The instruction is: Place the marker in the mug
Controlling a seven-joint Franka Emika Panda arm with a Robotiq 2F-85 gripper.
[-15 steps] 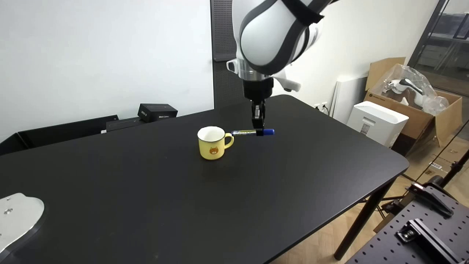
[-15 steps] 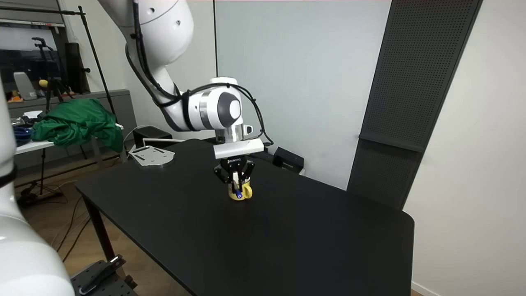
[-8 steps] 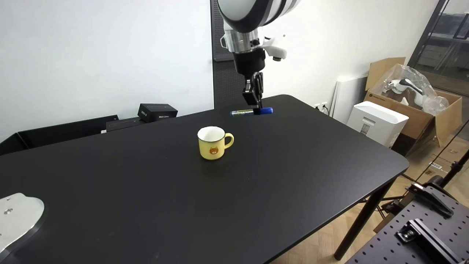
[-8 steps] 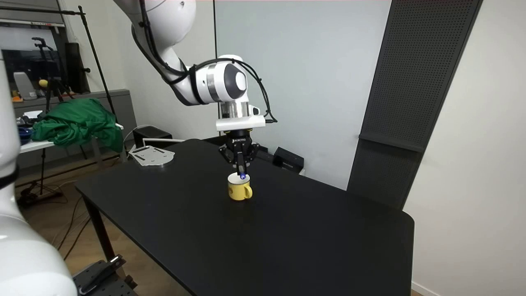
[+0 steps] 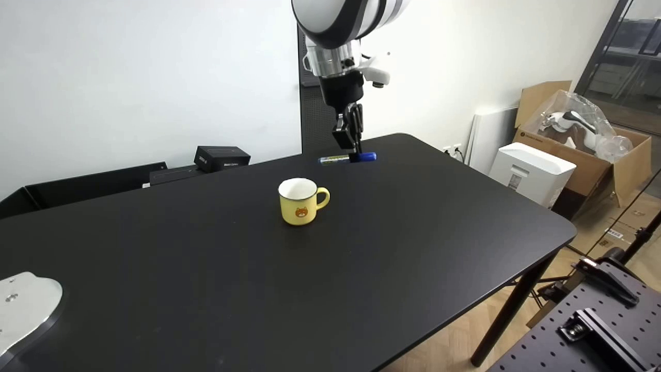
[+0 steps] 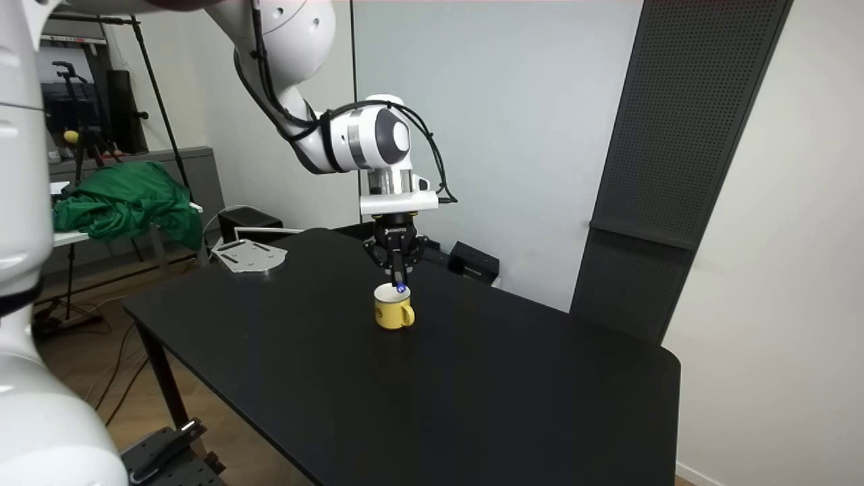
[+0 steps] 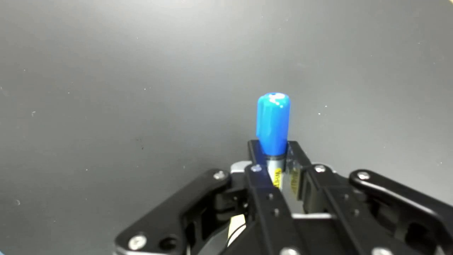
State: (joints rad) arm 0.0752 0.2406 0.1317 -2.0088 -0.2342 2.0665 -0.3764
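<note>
My gripper (image 5: 355,154) is shut on the marker (image 5: 334,160) and holds it nearly level above the table. The marker's blue cap shows beyond the fingertips in the wrist view (image 7: 273,122); part of its pale barrel lies between the fingers (image 7: 263,182). The yellow mug (image 5: 298,205) stands upright, with its handle to the right. In an exterior view the marker is higher than the mug and to its right. In an exterior view the blue cap (image 6: 401,287) overlaps the rim of the mug (image 6: 390,314), and the barrel is hidden. A sliver of mug (image 7: 236,226) shows in the wrist view.
The mug stands on a black table (image 5: 217,279). A silver plate (image 5: 26,310) lies at one end of it, also visible in an exterior view (image 6: 250,256). A black box (image 5: 222,158) sits by the wall at the back edge.
My gripper has risen with the marker. Over the last half second it has shifted slightly toward the mug. The mug has not moved.
</note>
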